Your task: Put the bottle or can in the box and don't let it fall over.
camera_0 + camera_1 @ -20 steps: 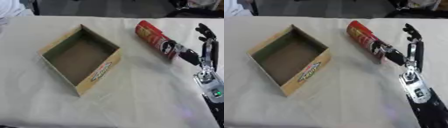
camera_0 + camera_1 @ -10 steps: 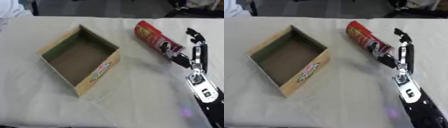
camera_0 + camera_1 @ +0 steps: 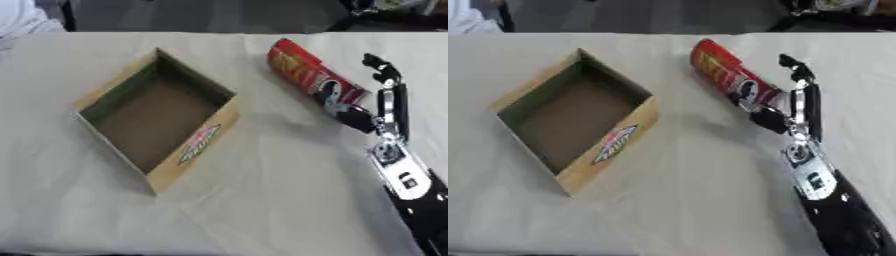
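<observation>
A red tube-shaped can lies on its side on the cloth-covered table, its near end pointing toward my right hand. An open cardboard box with a coloured logo on its front wall sits to the left, nothing in it. My right hand reaches in from the lower right, its fingers bent and their tips pointing left, just right of the can's near end; the thumb is at that end. The hand holds nothing. My left hand shows in neither view.
The table is covered by a pale cloth. Its far edge runs along the top, with dark floor and black objects beyond. A white garment shows at the top left corner.
My right hand has moved left and forward toward the can's near end, and now stands right beside it. The can and the box stay where they were.
</observation>
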Motion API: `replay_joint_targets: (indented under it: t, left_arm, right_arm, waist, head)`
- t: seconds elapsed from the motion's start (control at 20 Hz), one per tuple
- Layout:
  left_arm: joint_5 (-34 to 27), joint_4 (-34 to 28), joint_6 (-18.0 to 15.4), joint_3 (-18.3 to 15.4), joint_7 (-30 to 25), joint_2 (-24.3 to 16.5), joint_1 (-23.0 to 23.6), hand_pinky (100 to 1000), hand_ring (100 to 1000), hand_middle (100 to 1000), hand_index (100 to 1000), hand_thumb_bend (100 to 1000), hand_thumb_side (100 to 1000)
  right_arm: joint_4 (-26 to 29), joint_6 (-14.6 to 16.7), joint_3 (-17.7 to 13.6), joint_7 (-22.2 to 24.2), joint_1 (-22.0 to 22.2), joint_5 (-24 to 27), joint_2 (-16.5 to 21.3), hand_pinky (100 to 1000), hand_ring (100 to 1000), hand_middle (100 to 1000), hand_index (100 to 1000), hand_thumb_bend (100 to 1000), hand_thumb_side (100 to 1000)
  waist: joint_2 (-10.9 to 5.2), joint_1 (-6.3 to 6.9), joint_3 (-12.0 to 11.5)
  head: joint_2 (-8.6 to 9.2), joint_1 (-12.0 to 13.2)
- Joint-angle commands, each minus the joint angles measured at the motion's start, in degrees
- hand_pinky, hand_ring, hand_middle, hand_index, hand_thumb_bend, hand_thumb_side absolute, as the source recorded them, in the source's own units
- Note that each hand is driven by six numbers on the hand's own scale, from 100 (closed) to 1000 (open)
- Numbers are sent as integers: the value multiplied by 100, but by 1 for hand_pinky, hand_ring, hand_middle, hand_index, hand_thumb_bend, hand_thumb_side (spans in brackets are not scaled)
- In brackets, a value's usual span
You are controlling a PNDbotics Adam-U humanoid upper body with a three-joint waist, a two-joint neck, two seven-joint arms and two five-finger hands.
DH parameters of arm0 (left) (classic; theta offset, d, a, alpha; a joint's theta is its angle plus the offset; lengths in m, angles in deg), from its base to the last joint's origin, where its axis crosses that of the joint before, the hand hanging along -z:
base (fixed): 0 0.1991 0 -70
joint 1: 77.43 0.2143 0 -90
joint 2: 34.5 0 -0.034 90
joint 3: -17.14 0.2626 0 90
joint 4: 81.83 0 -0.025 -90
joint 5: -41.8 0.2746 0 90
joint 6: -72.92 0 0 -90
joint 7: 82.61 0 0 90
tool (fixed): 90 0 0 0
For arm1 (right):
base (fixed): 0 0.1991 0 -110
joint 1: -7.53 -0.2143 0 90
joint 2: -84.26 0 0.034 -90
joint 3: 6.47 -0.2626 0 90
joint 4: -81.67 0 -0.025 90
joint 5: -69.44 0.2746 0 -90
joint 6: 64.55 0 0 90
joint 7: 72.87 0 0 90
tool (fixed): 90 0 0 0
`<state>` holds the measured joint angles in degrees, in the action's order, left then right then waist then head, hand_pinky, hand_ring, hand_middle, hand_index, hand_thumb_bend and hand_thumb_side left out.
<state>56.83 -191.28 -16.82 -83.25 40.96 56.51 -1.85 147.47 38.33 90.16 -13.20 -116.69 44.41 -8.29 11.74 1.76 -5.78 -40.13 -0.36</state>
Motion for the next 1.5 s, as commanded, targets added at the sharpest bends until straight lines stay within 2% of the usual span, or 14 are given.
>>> replay_joint_targets:
  t: [0.05,0.6,1.1,1.5]
  left_arm:
    - [-15,-56,7,-29,-9,-75,-53,629,974,728,677,486,587]
    - [-36,-68,6,-46,-28,-75,-76,629,974,727,676,481,590]
    - [-53,-79,7,-60,-36,-73,-103,629,976,726,676,476,592]
    - [-65,-83,8,-63,-41,-72,-118,628,976,724,676,471,593]
  right_arm:
    - [25,3,-61,97,-152,-71,169,839,883,760,853,799,454]
    - [-44,-198,-192,543,-372,-158,327,851,883,760,857,801,476]
    - [-249,-379,-243,941,-546,8,459,862,882,762,858,801,496]
    - [-303,-438,-234,1035,-535,-44,458,860,883,765,858,798,494]
  waist:
    - [-51,26,6]
    - [88,89,24]
    - [174,103,9]
    - [207,107,1]
  head:
    - [91,-30]
    - [195,-72]
    - [247,-32]
    - [254,-6]
